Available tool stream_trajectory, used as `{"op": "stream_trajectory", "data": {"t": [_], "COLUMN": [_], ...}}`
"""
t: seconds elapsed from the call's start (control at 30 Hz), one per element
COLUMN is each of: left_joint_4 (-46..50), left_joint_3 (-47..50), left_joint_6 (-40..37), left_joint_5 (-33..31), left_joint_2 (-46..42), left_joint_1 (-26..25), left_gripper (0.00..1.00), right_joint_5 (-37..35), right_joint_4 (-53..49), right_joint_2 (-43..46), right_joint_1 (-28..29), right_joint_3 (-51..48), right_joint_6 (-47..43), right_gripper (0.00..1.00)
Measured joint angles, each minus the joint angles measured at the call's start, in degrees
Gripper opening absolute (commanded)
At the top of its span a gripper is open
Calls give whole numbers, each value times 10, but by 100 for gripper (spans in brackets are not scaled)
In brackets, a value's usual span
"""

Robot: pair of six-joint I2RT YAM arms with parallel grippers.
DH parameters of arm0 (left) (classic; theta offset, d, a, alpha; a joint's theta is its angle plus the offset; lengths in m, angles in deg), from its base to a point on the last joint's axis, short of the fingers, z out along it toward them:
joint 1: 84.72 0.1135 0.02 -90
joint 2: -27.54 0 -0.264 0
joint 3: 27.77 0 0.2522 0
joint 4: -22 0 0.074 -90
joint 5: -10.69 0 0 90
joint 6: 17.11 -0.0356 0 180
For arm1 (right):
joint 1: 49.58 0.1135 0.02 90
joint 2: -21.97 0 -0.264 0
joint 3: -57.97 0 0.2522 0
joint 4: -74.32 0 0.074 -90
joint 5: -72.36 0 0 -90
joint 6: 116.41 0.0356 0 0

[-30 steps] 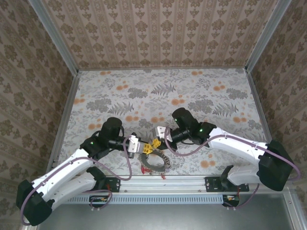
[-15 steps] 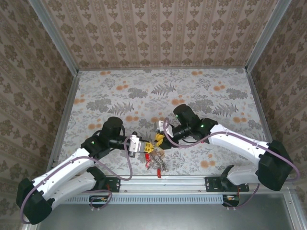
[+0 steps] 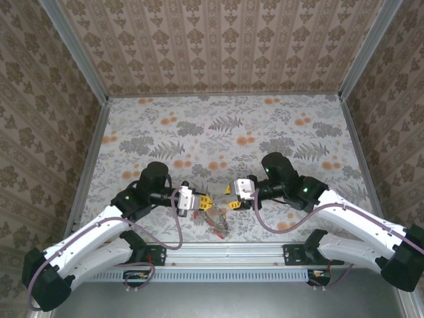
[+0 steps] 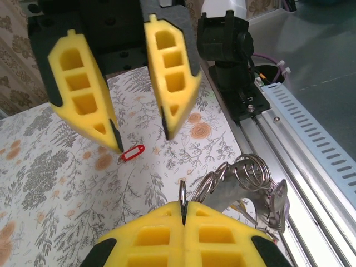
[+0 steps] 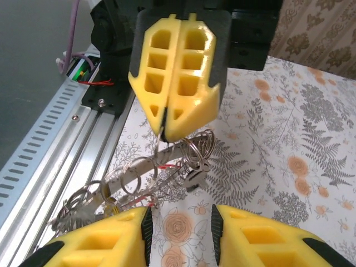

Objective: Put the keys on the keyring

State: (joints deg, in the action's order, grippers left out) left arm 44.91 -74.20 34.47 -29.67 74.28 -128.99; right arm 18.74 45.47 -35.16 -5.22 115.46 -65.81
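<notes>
Clamping the large thin grey metal keyring (image 4: 182, 192) edge-on, the yellow-tipped left end effector (image 3: 204, 203) held it low and centre in the overhead frame, small metal keys (image 3: 218, 225) dangling beneath over the floral-patterned bench (image 3: 265, 126). The right end effector (image 3: 230, 199) faced it, jaws partly parted, gripping nothing.

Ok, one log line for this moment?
left fingers: shut on keyring | right fingers: open, empty | keys: bunch hanging below left fingers | red key tag: loose on table
</notes>
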Motion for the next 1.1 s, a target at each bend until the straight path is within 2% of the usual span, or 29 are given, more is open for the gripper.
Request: {"op": "stream_trajectory", "data": {"t": [0.47, 0.73, 0.8, 0.87, 0.93, 1.1], "left_joint_4": [-50, -111, -132, -152, -169, -214], "left_joint_3": [9, 41, 52, 62, 72, 92], "left_joint_6": [41, 75, 84, 92, 101, 118], "left_joint_5": [-20, -33, -38, -45, -56, -85], "left_joint_2": [10, 16, 16, 16, 16, 22], "left_joint_1": [0, -3, -5, -8, -11, -28], "left_gripper": [0, 0, 0, 0, 0, 0], "right_joint_5": [-48, -80, -90, -100, -110, -131], "right_joint_4": [88, 121, 122, 122, 117, 52], "right_joint_2": [-40, -42, -42, -41, -41, -41], "right_joint_1": [51, 60, 61, 61, 61, 63], "right_joint_3": [-21, -34, -34, -36, -36, -10], "right_joint_6": [10, 21, 21, 18, 11, -28], "right_gripper": [29, 19, 14, 4, 0, 0]}}
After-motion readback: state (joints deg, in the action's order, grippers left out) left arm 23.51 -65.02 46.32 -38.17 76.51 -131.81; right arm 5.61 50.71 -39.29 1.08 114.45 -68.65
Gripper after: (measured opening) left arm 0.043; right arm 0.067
